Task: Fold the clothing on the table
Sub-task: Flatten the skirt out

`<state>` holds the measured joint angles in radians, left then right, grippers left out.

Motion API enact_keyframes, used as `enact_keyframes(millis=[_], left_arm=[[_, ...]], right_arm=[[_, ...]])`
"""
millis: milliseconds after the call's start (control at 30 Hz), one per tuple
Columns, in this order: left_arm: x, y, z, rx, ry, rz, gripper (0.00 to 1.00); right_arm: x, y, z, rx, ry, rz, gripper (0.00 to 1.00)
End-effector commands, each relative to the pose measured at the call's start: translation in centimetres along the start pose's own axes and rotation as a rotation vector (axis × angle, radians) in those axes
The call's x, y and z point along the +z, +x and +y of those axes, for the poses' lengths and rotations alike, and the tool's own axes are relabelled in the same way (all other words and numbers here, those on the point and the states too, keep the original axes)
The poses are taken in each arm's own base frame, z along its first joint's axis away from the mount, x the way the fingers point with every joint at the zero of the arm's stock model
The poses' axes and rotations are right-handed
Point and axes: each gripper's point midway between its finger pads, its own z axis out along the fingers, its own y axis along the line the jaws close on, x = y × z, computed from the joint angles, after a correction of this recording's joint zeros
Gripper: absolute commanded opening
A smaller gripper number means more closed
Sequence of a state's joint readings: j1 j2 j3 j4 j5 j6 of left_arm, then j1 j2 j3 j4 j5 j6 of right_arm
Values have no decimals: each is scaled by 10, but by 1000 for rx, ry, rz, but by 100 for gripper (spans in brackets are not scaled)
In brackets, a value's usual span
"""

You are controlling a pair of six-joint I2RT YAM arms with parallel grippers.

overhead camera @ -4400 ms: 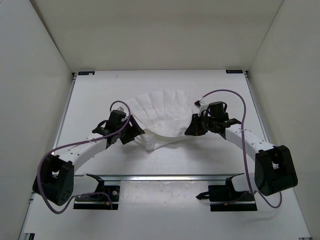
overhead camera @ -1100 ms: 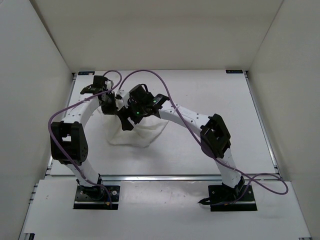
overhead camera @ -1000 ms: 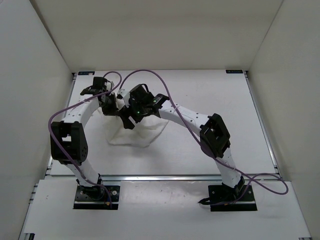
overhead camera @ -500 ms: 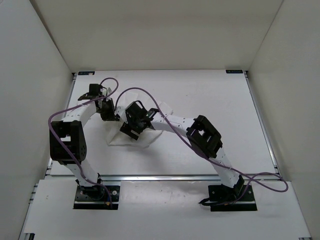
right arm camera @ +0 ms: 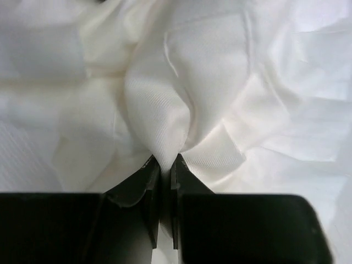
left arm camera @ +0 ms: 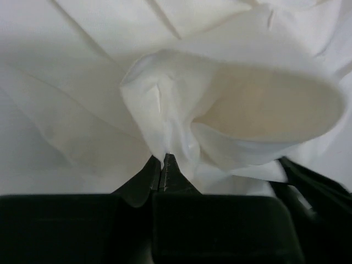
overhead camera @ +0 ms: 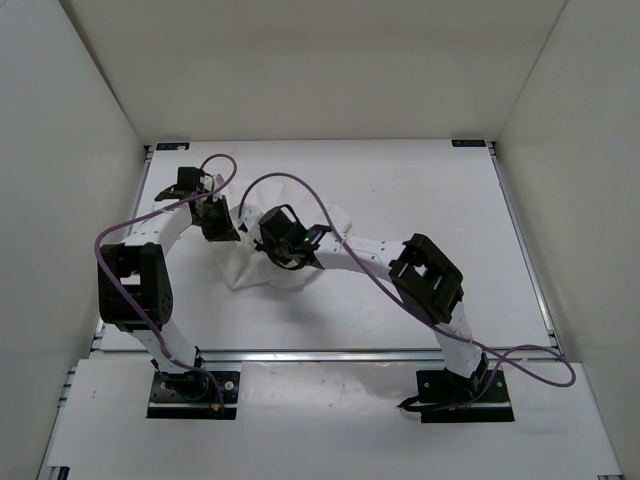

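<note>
Beyond the silver rail [overhead camera: 330, 352], on the left half of the white counter [overhead camera: 430, 190], the left arm [overhead camera: 135, 285] is rising from its base on the near side of the rail and bending away from it. A purple cable [overhead camera: 225, 159] is looping over its wrist. The left claw [overhead camera: 222, 230] is sitting at the end of that arm, well beyond the rail, and is closing on the left edge of the clothing [overhead camera: 268, 276]. In the left wrist view the left claw [left arm camera: 163, 163] is pinching a gathered point of the clothing [left arm camera: 236, 110] between its dark fingers [left arm camera: 140, 181]. No gap is showing there, and the cloth is billowing out past the tips into an open, pocket-like fold. The clothing is lying bunched and wrinkled on the counter, beyond the rail and left of the rail's middle. Just to the right, the right claw [overhead camera: 266, 245] is bearing down on the same bunch, farther from the rail than the cloth's nearest edge. In the right wrist view the right claw [right arm camera: 165, 163] is nipping a rounded ridge of the clothing [right arm camera: 209, 77], its fingers [right arm camera: 137, 190] drawn almost together with only the thin fabric between them. The right arm [overhead camera: 430, 285] is stretching from its base by the right part of the rail and leaning leftward to the cloth, with another purple cable [overhead camera: 290, 177] arching above its wrist.
</note>
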<state>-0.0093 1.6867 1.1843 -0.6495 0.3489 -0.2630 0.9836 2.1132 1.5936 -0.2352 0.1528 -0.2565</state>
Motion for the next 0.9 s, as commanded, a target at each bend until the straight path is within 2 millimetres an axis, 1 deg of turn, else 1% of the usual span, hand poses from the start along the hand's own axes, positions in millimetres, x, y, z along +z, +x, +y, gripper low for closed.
enact_keyframes(millis=[0,33,67,100,133,167,200,233,267,300,333,367,400,433,467,500,533,567,600,633,667,700,733,767,800,867], left_arm=[[-19,-3,-7,14,16,-19,0],[-19,-2,-4,14,2,-11,0],[-21,-2,-5,17,0,-10,0],[-21,-1,-5,13,0,1,0],[-23,0,-4,12,-5,8,0],[-25,1,-5,11,-6,14,0],[-25,0,-4,13,-11,12,0],[-24,1,-9,16,-3,20,0],[-22,3,-11,23,-5,30,0],[-21,3,-15,28,-2,32,0],[-19,5,-18,36,2,43,0],[-18,8,-18,36,-6,55,0],[-16,10,-21,41,-2,58,0],[-16,12,-22,46,-10,64,0],[-14,14,-23,50,-11,64,0],[-14,18,-21,51,-16,75,0],[-13,21,-23,58,-17,85,0],[-13,16,-22,53,-13,69,0],[-12,19,-26,62,-5,78,0],[-10,20,-29,68,4,79,0],[-9,22,-33,88,3,83,0],[-9,23,-33,91,-2,87,0],[-6,28,-38,115,-2,98,0],[-5,28,-42,131,3,102,0],[-4,29,-46,146,4,107,0],[1,36,-53,162,18,128,0]], right_arm=[[-65,-80,-59,161,104,-260,0],[-77,-85,-68,180,108,-280,0],[-83,-89,-76,214,102,-300,0],[-95,-88,-83,242,88,-302,0],[-108,-95,-89,258,84,-332,0],[-114,-94,-89,285,36,-344,1],[-126,-99,-75,302,-83,-382,0],[-141,-102,-89,320,-101,-424,0],[-147,-97,-91,406,-162,-442,0],[-159,-87,-95,473,-208,-453,1],[-174,-92,-100,494,-222,-503,0],[-186,-82,-110,533,-210,-526,0],[-182,-61,-114,575,-193,-500,0],[-197,-60,-122,581,-167,-530,0],[-196,-41,-126,605,-156,-520,0],[-202,-24,-134,653,-141,-520,0],[-208,-14,-126,682,-191,-517,0],[-215,-3,-137,705,-182,-532,4],[-213,16,-135,750,-219,-512,10],[-212,32,-134,783,-227,-494,13],[-214,35,-128,788,-234,-488,16],[-208,49,-125,801,-220,-463,21],[-205,58,-119,814,-211,-444,23],[-202,65,-115,823,-197,-434,28],[-203,63,-111,819,-206,-441,32],[-197,72,-108,849,-208,-432,38]])
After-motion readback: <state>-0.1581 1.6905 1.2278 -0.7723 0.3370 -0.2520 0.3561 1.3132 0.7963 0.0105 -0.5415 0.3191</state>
